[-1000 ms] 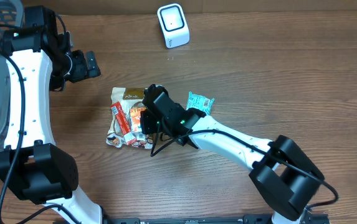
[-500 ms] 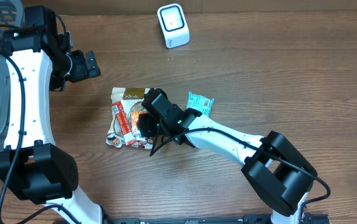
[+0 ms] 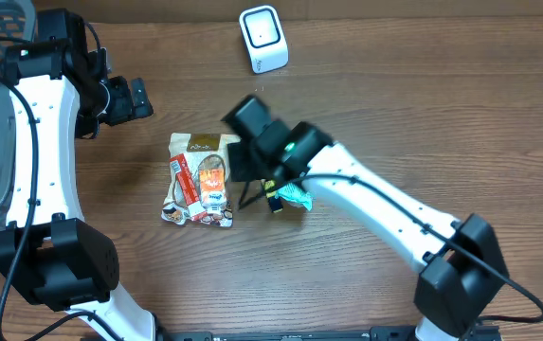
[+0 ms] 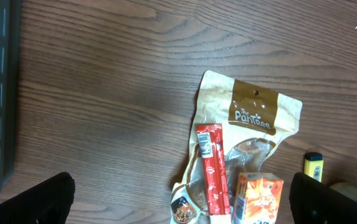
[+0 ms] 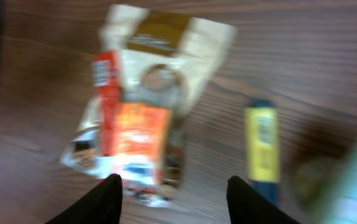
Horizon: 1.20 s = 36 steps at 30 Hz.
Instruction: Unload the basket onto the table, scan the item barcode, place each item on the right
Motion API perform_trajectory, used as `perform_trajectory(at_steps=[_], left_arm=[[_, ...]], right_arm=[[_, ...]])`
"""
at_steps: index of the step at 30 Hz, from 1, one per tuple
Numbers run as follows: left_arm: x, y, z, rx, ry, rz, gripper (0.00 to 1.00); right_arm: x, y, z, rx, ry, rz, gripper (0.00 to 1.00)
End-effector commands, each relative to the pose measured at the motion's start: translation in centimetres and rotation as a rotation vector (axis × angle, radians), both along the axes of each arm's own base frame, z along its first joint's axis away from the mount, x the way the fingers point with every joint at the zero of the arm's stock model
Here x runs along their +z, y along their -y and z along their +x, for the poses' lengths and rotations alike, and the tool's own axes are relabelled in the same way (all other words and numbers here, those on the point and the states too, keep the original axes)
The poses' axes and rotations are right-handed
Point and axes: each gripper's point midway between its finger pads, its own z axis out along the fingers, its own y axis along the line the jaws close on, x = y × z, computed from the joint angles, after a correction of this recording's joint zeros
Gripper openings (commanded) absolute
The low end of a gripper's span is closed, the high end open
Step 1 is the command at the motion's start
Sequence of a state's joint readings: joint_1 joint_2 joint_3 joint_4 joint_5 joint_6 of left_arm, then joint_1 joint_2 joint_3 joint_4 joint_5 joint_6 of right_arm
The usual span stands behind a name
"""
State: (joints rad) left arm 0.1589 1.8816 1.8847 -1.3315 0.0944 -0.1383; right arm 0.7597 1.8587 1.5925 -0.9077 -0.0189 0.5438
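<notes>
**A:** Pouch (image 3: 198, 150), where is it?

**B:** It lies flat on the table (image 3: 423, 114), left of middle. Its tan header points toward the scanner (image 3: 262, 38), and the two are well apart. A red stick (image 4: 210, 168) and an orange box (image 4: 259, 196) lie on top of it.

**A:** Is anything beside it?

**B:** A yellow tube (image 5: 262, 146) sits just to its right. A teal packet (image 3: 298, 196) is half hidden under the right arm.

**A:** What about the right gripper (image 5: 178, 199)?

**B:** It hangs over the pile with its fingers apart and nothing between them. That view is blurred.

**A:** And the left gripper (image 4: 184, 202)?

**B:** It is spread wide and empty, above the table beyond the pouch's header. It touches nothing.
</notes>
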Motion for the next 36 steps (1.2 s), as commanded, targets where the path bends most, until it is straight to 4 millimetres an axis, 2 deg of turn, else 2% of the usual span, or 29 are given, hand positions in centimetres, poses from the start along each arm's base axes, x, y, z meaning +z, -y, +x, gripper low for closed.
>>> perform_trajectory(at_steps=[1, 4, 9, 15, 21, 29, 36], left_arm=[[0.1, 0.2, 0.0, -0.023, 0.005, -0.002, 1.0], [0.1, 0.2, 0.0, -0.022, 0.005, -0.002, 1.0], [0.1, 0.2, 0.0, -0.023, 0.005, -0.002, 1.0], [0.1, 0.2, 0.0, -0.023, 0.005, -0.002, 1.0], [0.1, 0.2, 0.0, -0.023, 0.005, -0.002, 1.0], [0.1, 0.2, 0.0, -0.023, 0.005, -0.002, 1.0], [0.1, 0.2, 0.0, -0.023, 0.005, -0.002, 1.0]], right_arm=[[0.5, 3.6, 1.7, -0.094, -0.021, -0.03, 0.55], [-0.2, 6.2, 1.5, -0.139, -0.099, -0.054, 0.55], [-0.6, 8.7, 1.5, -0.192, -0.177, -0.059, 0.56], [-1.2, 9.9, 0.0, -0.203, -0.259, -0.088, 0.63], [-2.9, 10.3, -1.5, -0.239, -0.317, -0.115, 0.7], [-3.5, 9.4, -2.1, -0.214, -0.329, -0.093, 0.58], [-3.0, 7.8, -1.9, -0.186, -0.336, -0.017, 0.57]])
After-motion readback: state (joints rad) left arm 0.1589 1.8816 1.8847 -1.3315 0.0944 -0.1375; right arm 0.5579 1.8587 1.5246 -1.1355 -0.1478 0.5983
